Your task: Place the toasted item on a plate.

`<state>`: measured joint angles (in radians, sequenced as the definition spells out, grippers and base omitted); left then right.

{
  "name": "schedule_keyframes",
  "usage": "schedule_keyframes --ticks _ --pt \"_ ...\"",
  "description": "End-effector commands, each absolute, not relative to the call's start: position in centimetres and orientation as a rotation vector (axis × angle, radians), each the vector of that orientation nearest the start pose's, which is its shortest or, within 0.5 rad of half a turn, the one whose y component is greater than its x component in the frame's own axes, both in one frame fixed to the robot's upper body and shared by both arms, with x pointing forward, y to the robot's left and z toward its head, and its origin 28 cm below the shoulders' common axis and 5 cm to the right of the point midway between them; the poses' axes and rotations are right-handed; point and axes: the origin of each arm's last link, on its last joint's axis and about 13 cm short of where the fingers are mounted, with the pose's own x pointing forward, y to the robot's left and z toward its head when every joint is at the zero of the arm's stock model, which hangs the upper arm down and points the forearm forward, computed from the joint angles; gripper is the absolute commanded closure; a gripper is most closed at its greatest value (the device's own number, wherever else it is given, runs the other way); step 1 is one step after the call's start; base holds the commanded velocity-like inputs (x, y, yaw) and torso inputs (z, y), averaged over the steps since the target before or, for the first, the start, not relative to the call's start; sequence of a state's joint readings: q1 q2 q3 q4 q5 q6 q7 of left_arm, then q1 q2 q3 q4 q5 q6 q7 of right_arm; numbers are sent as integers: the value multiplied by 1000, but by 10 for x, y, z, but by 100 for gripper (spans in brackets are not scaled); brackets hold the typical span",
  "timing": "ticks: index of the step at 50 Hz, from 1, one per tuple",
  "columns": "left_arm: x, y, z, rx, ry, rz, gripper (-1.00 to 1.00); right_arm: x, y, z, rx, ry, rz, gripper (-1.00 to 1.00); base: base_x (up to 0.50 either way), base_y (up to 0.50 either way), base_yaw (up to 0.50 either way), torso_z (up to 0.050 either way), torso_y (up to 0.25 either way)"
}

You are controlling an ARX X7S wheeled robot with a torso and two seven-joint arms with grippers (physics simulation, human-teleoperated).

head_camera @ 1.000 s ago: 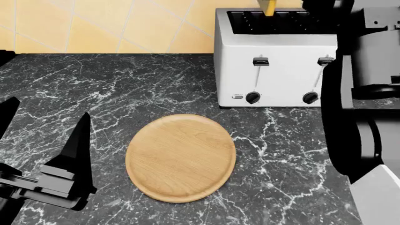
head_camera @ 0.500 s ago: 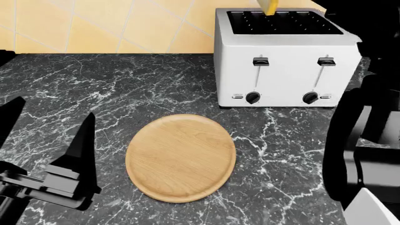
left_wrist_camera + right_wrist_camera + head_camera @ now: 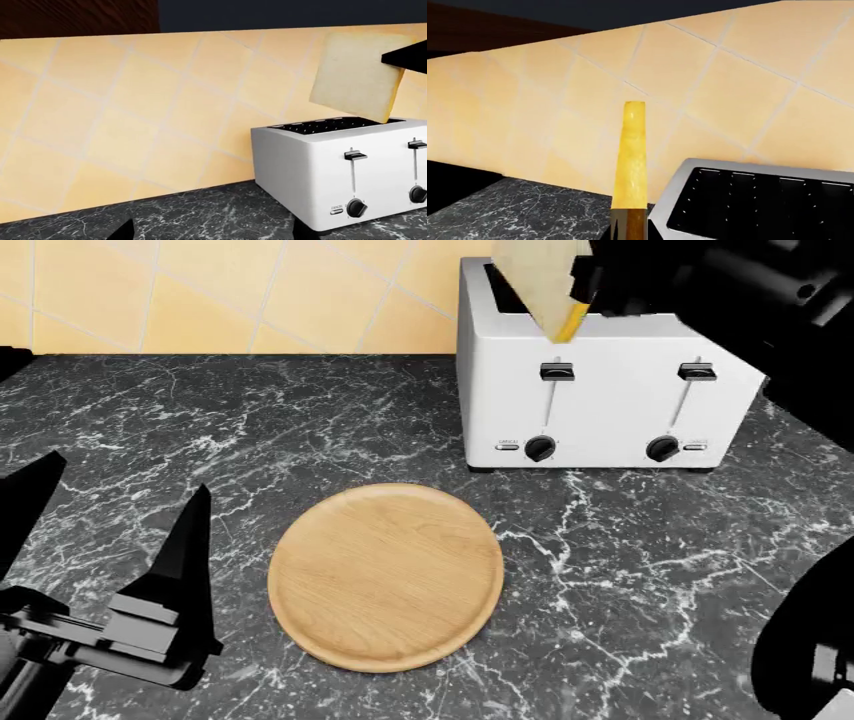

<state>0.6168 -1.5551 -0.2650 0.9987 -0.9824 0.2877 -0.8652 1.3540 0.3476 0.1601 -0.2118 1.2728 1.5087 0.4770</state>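
Toast (image 3: 538,280) hangs in the air above the white toaster (image 3: 607,405), clear of its slots (image 3: 330,124), upper part cut off by the head view's top edge. Right hand (image 3: 587,285) pinches its right side; fingers mostly lost in black shadow. Right wrist view shows only the slice's golden crust edge-on (image 3: 632,160). Wooden plate (image 3: 386,576) lies bare on the marble surface (image 3: 200,430), well apart from the slice. Left hand (image 3: 100,540) low beside the plate, fingers spread, holding nothing.
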Motion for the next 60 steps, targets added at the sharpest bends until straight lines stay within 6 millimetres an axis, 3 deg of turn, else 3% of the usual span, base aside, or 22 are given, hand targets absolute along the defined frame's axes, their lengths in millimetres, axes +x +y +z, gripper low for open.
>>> schedule_keyframes --ticks 1,13,30,41,60 --pt "121 266 229 70 -283 -217 -100 216 -149 360 151 -84 557 100 0 0 0 0 0" --pt "122 267 227 68 -282 -217 -100 179 -154 357 178 -48 684 100 0 0 0 0 0" --pt "121 267 227 68 -280 -218 -100 152 -154 335 160 67 813 100 0 0 0 0 0" --pt "120 266 227 67 -278 -217 -100 151 -152 322 149 106 861 100 0 0 0 0 0" --pt "122 263 225 67 -275 -216 -100 168 -138 300 239 114 893 100 0 0 0 0 0"
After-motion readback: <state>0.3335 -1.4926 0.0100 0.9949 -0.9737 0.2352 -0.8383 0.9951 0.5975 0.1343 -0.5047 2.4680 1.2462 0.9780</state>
